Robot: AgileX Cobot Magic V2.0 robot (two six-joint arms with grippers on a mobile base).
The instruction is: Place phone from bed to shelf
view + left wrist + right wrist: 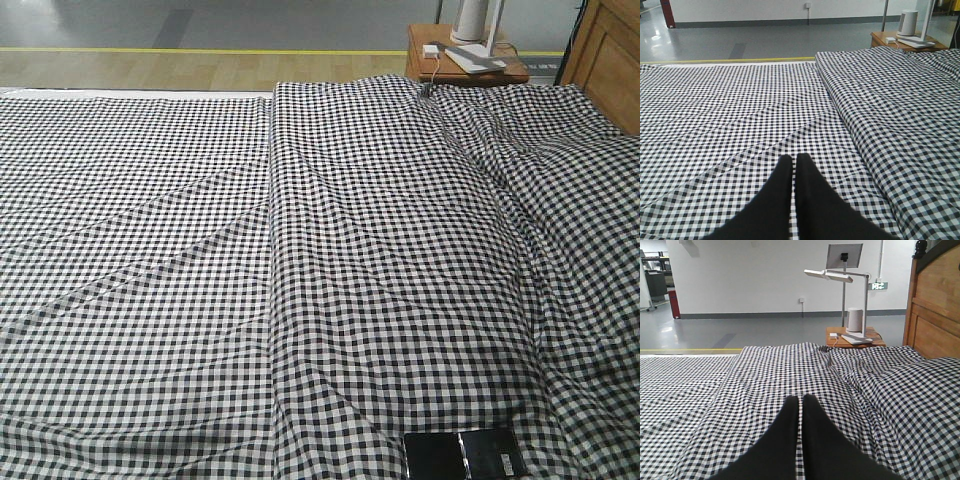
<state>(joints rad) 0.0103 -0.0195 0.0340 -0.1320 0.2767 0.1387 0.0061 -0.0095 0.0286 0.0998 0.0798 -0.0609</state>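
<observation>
With left claw (792,157) and right claw (801,398) both closed empty, the thin phone (440,458), flat on the bed (200,250) at the front view's bottom edge, may slip or drag gingham cloth (380,200) when pinched.

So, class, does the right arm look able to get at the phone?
Probably yes: the phone lies uncovered on the bed with another dark, flat thing right beside it, though the right gripper is shut and must open first.
</observation>
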